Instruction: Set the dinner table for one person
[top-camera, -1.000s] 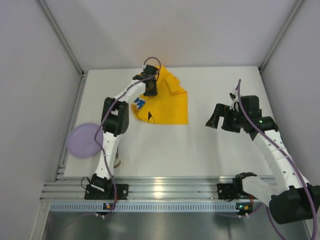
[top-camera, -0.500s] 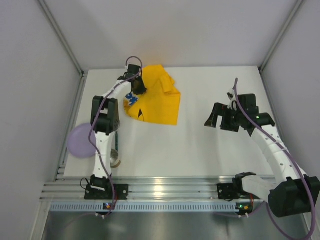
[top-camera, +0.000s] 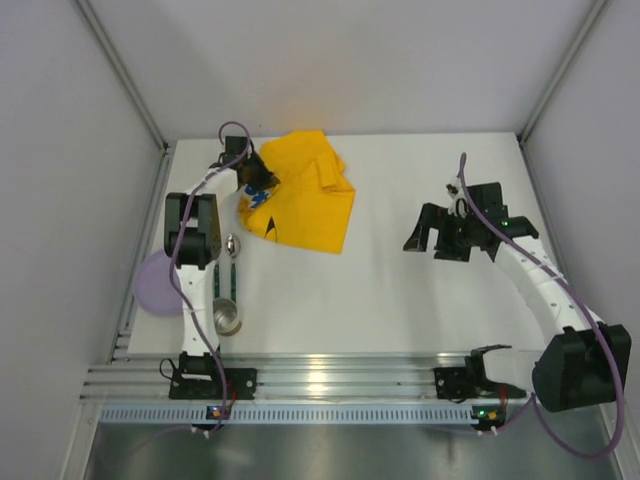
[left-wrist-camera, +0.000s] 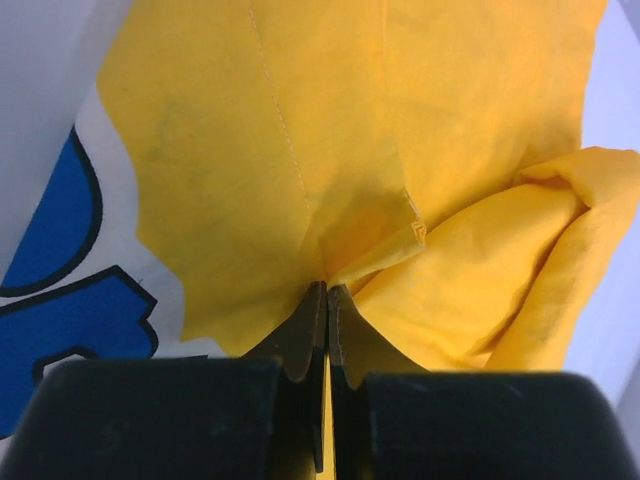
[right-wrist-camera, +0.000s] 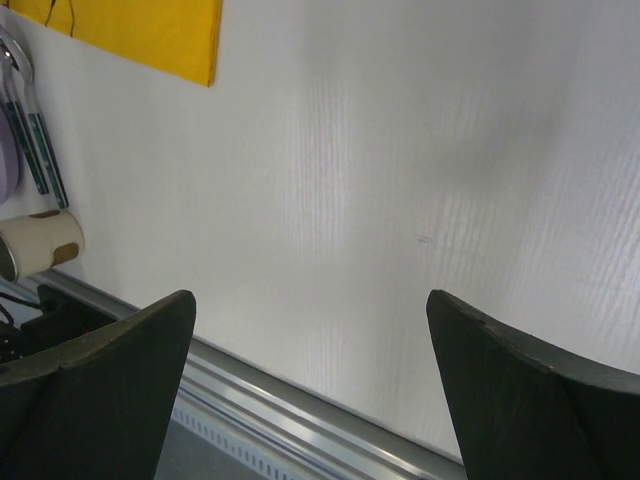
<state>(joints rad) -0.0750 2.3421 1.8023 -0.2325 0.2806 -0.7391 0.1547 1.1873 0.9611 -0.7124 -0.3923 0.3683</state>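
bench (top-camera: 400, 300): the white dinner surface, spread under both arms.
yellow mat (top-camera: 305, 200): crumpled at the bench's far-left; I watch it slide leftward over the last second.
left tool (left-wrist-camera: 327, 292): pinched tight on a mat fold.
right tool (right-wrist-camera: 308, 300): spread apart, holding nothing.
meaning: the mat isn't flat yet, so I judge the setting has barely begun.

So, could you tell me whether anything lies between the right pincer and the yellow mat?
Nothing visible does. Only bare table separates the open right pincer from the mat. The plate, cutlery and cup lie beside the left arm, clear of that line. The left pincer is shut on the mat.
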